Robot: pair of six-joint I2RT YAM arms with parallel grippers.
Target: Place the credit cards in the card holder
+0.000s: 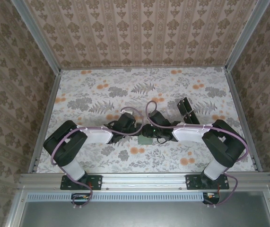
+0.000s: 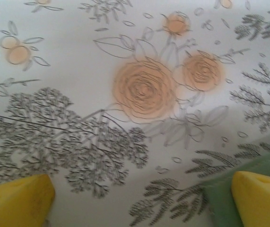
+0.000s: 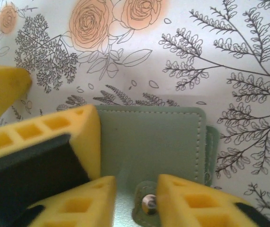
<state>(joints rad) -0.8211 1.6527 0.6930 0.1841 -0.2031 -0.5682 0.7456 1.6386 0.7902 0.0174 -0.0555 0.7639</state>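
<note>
the small flat sage-green soft wallet [image 3: 149, 142] lies just under the right gripper [image 3: 137, 187], whose jaws stand slightly apart astride its snap tab [image 3: 146, 204], gripping nothing. the left gripper [image 2: 143, 184] gapes wide beside the wallet's edge. unpinned, the wallet may skid if a finger nudges it.

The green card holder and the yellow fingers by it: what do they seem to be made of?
Card holder: likely leather or faux leather; it has a smooth matte sage surface, a stitched seam along the edges and a shiny, metal-looking snap. Yellow fingers: probably rigid plastic, possibly foam; they look matte, with a row of square hollow cells.
</note>
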